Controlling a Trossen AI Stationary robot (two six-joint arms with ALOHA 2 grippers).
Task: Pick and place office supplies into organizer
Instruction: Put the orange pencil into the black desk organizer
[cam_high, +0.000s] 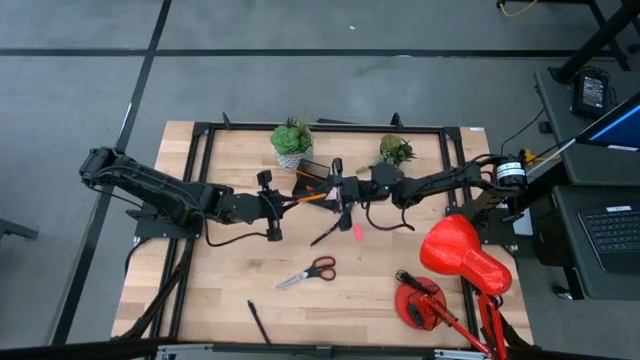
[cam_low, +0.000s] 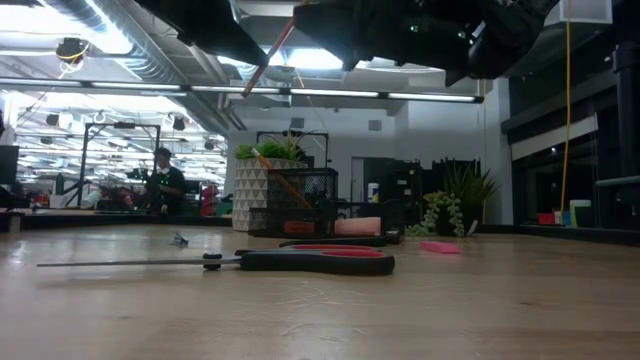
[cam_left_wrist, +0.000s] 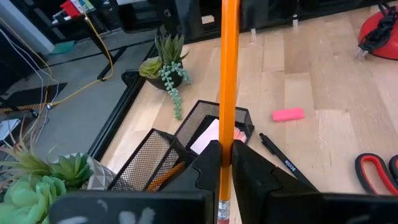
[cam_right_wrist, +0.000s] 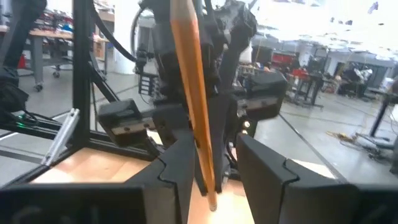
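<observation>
An orange-yellow pencil (cam_left_wrist: 228, 81) is clamped between the fingers of the left gripper (cam_left_wrist: 226, 163), which are closed tight on its lower end so the shaft points straight away from the wrist, above the black mesh organizer (cam_left_wrist: 186, 140). In the overhead view that pencil (cam_high: 309, 199) lies at a slight slant between the two grippers, over the middle of the back half of the table (cam_high: 240, 290), with the left gripper (cam_high: 275, 203) at its left end and the right gripper (cam_high: 340, 193) at its right. From the right wrist, the same pencil (cam_right_wrist: 194, 99) passes down between the right gripper's fingers (cam_right_wrist: 177, 168), which stand parted with a gap on each side of the shaft and do not pinch it. The organizer (cam_high: 318, 172) sits just behind the grippers, between two potted plants (cam_high: 291, 142), and holds another pencil (cam_left_wrist: 163, 176) in its taller compartment and a pink sticky-note pad (cam_left_wrist: 235, 132) in the low tray. A black pen (cam_left_wrist: 283, 163) lies on the wood just beside the organizer, and a pink eraser (cam_left_wrist: 288, 114) lies a little farther off. Red-handled scissors (cam_high: 308, 272) lie nearer the front of the table, another black pen (cam_high: 258, 322) sits by the front edge, and a red desk lamp (cam_high: 462, 252) stands at the right.
</observation>
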